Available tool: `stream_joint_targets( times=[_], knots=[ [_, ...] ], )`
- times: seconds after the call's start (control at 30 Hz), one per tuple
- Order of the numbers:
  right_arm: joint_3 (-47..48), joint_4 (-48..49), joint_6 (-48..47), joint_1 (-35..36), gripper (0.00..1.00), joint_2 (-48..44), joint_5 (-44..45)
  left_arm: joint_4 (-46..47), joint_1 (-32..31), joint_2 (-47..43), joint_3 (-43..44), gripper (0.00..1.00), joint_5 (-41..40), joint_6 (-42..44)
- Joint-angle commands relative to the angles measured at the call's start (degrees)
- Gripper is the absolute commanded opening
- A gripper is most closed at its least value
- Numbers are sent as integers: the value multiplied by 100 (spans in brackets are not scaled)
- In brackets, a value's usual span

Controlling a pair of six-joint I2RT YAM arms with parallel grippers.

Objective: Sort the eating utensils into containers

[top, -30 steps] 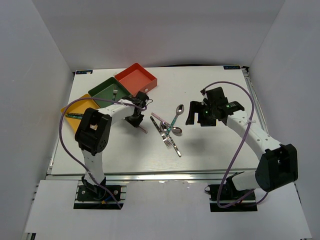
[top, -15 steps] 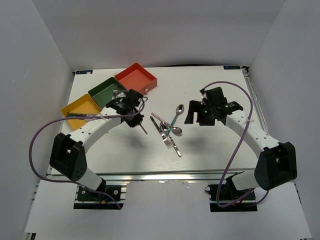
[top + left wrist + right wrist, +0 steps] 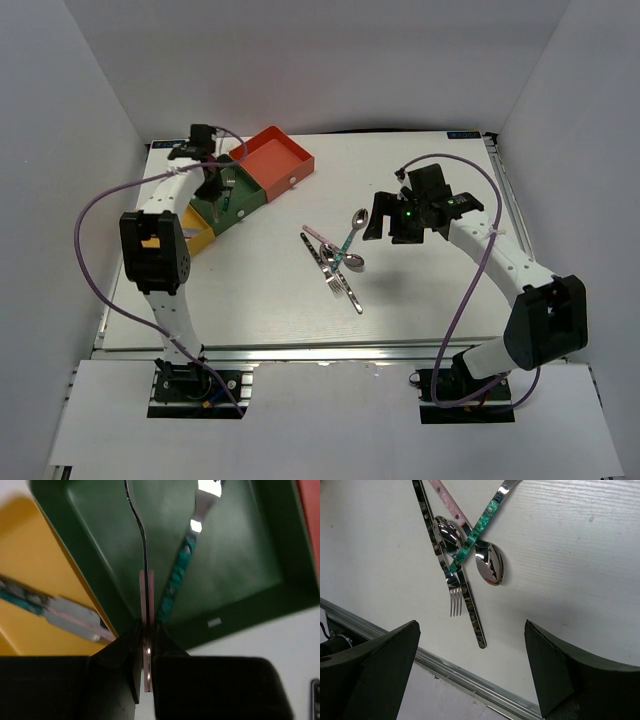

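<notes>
My left gripper (image 3: 213, 190) is shut on a pink-handled utensil (image 3: 146, 595) and holds it over the dark green tray (image 3: 240, 200); its head is out of view. A teal-handled fork (image 3: 180, 575) lies in the green tray (image 3: 235, 555). The yellow tray (image 3: 30, 570) holds a teal-handled knife (image 3: 50, 610). The red-orange tray (image 3: 275, 155) sits behind. Several utensils (image 3: 335, 262) lie crossed mid-table: a teal-handled spoon (image 3: 472, 537), a dark-handled fork (image 3: 454, 597), a pink handle (image 3: 447, 502). My right gripper (image 3: 393, 226) is open and empty above the table, right of the pile.
The table's front metal rail (image 3: 470, 680) runs below the pile in the right wrist view. White walls enclose the table on three sides. The left arm's purple cable (image 3: 95, 215) loops out to the left of the trays.
My left arm has swung from the table's middle back-left to the green tray, carrying the pink-handled utensil. My right gripper has shifted slightly left and stays open.
</notes>
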Motion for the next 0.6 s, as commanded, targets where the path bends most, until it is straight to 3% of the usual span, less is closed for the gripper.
stream_joint_targets(
  times=[0.0, 0.13, 0.3, 0.47, 0.57],
  knots=[
    [35, -182, -92, -22, 89, -269, -144, -38, 104, 82, 1249, 0, 824, 1010],
    [-202, -173, -57, -13, 89, -436, -285, -521, 104, 559, 2104, 0, 1176, 1425],
    [-221, -234, -74, -13, 89, -471, -232, -399, 218, 595, 1869, 0, 800, 1838],
    [-27, -392, -92, -4, 89, -331, -224, -531, 288, 998, 2167, 0, 403, 1795],
    [87, -410, -92, -4, 89, -234, -259, -478, 297, 1017, 2089, 13, 253, 1769]
  ],
)
